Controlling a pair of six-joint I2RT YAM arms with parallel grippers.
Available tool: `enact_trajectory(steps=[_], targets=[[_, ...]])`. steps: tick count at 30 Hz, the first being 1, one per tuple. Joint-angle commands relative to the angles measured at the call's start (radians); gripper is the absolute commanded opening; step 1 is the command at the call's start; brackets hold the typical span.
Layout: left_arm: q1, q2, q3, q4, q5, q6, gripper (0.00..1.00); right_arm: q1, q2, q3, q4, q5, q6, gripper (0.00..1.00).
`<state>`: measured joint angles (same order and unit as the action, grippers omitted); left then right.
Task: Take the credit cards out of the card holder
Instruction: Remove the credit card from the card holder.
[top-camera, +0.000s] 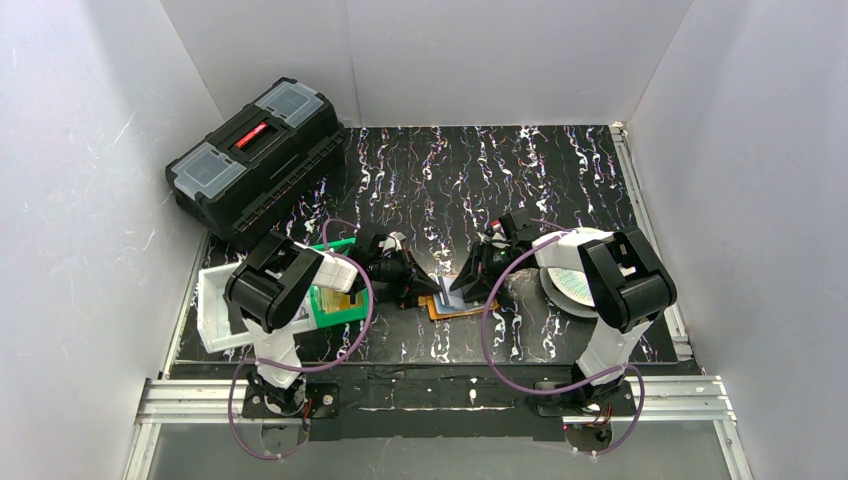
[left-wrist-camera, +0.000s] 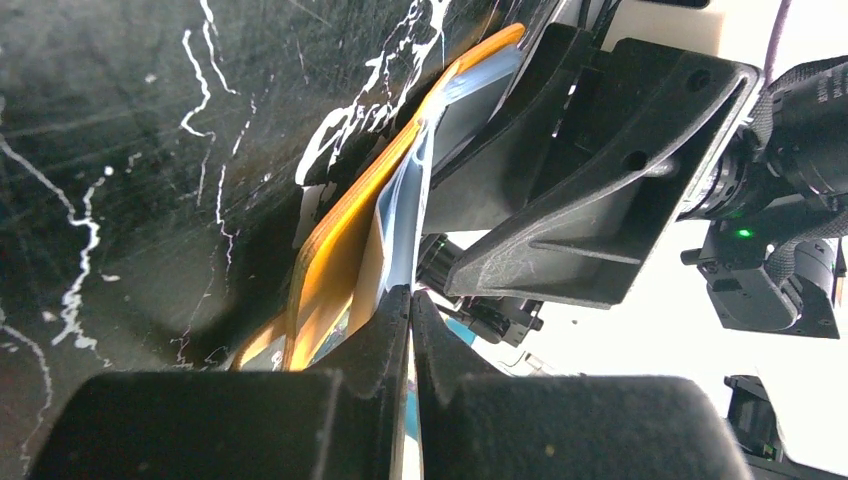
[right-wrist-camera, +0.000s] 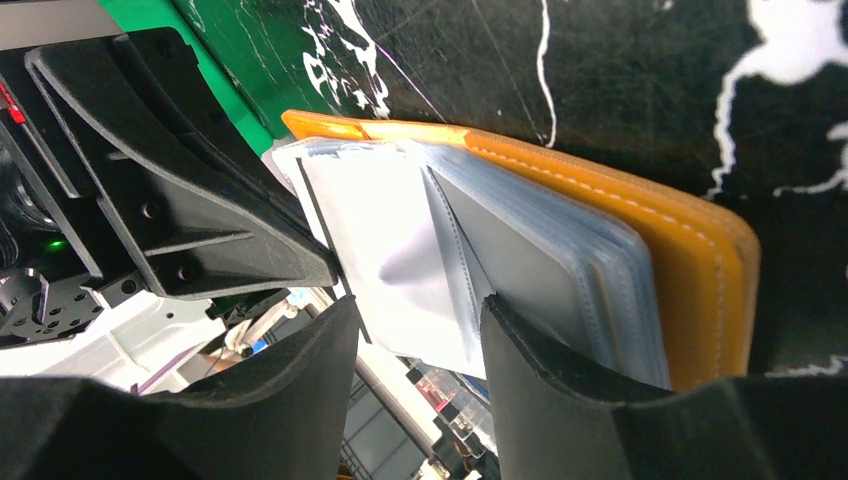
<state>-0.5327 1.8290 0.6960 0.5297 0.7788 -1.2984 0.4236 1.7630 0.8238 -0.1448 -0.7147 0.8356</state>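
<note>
One of the holder's (right-wrist-camera: 640, 230) clear sleeves (right-wrist-camera: 390, 250) is pinched in the closed left gripper (left-wrist-camera: 410, 300). The right gripper (right-wrist-camera: 420, 315) is seen part-open, jaws astride the others.

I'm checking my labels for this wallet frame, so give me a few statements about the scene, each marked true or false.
1. The left claw is shut on a clear inner sleeve of the card holder. True.
2. The right claw is clamped fully shut. False: its jaws stand apart, with the clear pockets between them.
3. A black toolbox sits at the far left of the table. True.
4. The card holder rests on the toolbox lid. False: it is near the middle of the table, between the two claws.
</note>
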Motion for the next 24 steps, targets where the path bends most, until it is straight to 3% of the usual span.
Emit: enact_trajectory(steps=[1,5,7,16,24], targets=[[0.014,0.015,-0.018,0.051,0.0,-0.033,0.0,-0.009,-0.002,-0.02,-0.123,0.136,-0.054,0.57],[0.014,0.011,-0.014,0.023,0.0,-0.017,0.0,-0.009,0.001,-0.02,-0.124,0.137,-0.048,0.55],[0.014,-0.003,0.007,-0.065,-0.003,0.037,0.0,-0.009,0.001,-0.021,-0.119,0.135,-0.043,0.51],[0.014,-0.059,0.126,-0.373,-0.03,0.237,0.0,-0.009,0.001,-0.018,-0.084,0.107,-0.023,0.18],[0.014,-0.058,0.173,-0.51,-0.041,0.326,0.0,-0.009,-0.009,-0.019,-0.07,0.104,-0.02,0.03]])
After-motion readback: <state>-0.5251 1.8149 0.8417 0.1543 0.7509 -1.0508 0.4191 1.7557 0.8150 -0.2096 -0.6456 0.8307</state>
